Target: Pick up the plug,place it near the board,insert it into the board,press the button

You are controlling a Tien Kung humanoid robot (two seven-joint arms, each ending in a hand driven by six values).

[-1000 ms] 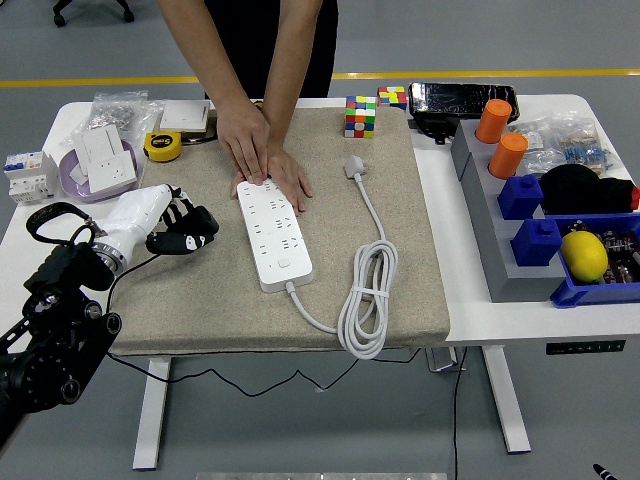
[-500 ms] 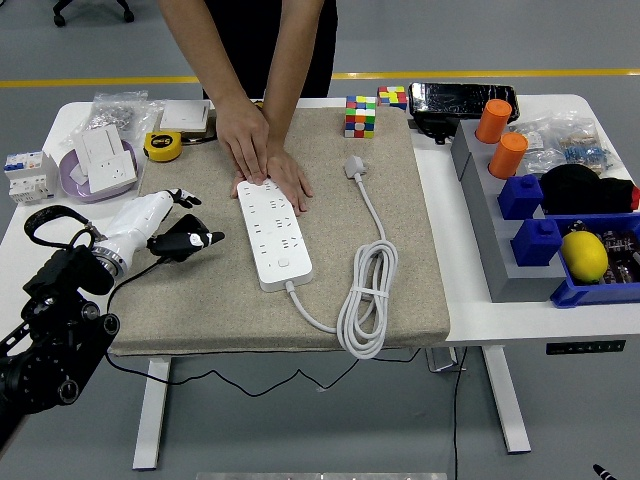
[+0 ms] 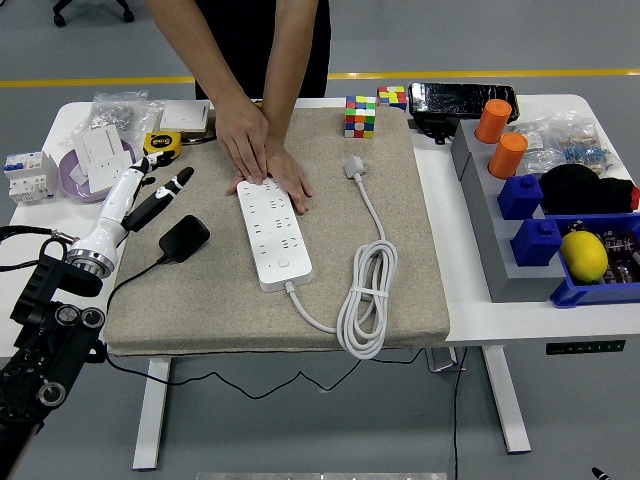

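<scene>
Robot fingers spread and empty: the left hand (image 3: 150, 190) hovers over the left edge of the beige mat (image 3: 400, 290), its white forearm slanting up from the lower left, black fingertips pointing toward one o'clock and holding nothing. Just below the hand, at its five o'clock, a black plug (image 3: 183, 238) lies flat on the mat, apart from the fingers, its thin black cable trailing off the mat's near-left side.

At the mat's middle a white power strip board (image 3: 272, 232) lies lengthwise, its far end pinned under a person's two hands (image 3: 258, 157), one overlapping the other, palms down; the person stands at the table's far side at twelve o'clock. From the board's near end a white cord (image 3: 365, 300) runs out, bundles into a loop at the board's four o'clock and stretches on to a white plug (image 3: 354, 166) lying at the board's two o'clock.

On the mat's far edge stand two colour cubes (image 3: 361, 115). At the mat's far-left corner, at twelve o'clock from the robot hand, sits a yellow tape measure, and left of the mat, at ten o'clock, a purple bowl (image 3: 72, 178) with a white socket in it. At three o'clock on the white table (image 3: 470, 300), two orange cups (image 3: 500, 136) stand on a grey rack, and a blue bin (image 3: 570, 290) holds a lemon (image 3: 584, 255). The right arm is out of sight.
</scene>
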